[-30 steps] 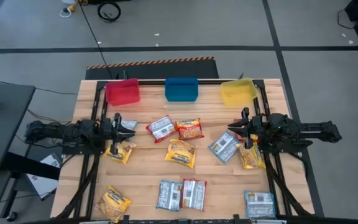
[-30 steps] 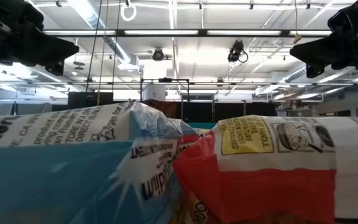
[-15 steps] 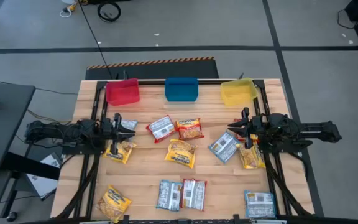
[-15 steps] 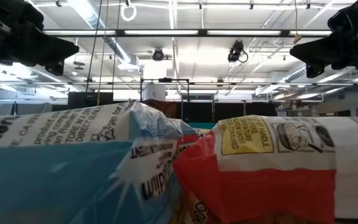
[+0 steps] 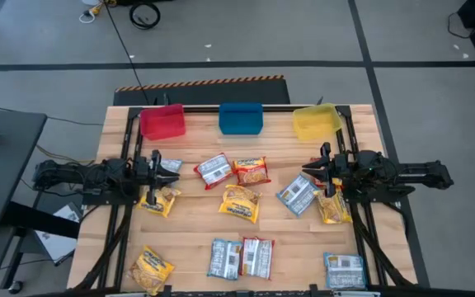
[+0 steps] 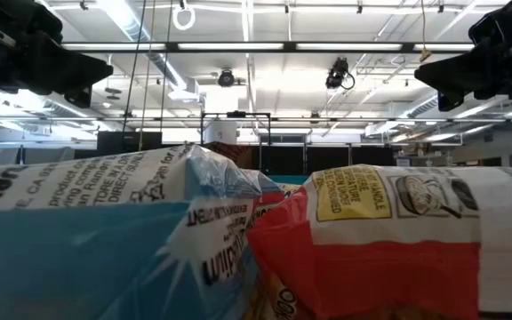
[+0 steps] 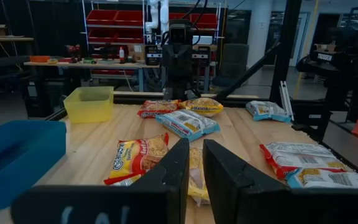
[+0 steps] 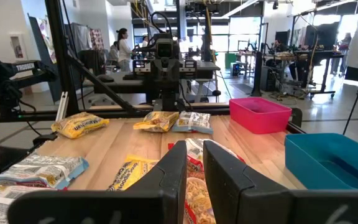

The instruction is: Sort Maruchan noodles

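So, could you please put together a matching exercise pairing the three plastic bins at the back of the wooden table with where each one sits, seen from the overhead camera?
Things:
1. red plastic bin
2. blue plastic bin
3. yellow plastic bin

Places, in the high view:
A. middle of the back row
B. back of the table on the right arm's side
C. back of the table on the left arm's side

Pairs: 1-C, 2-A, 3-B
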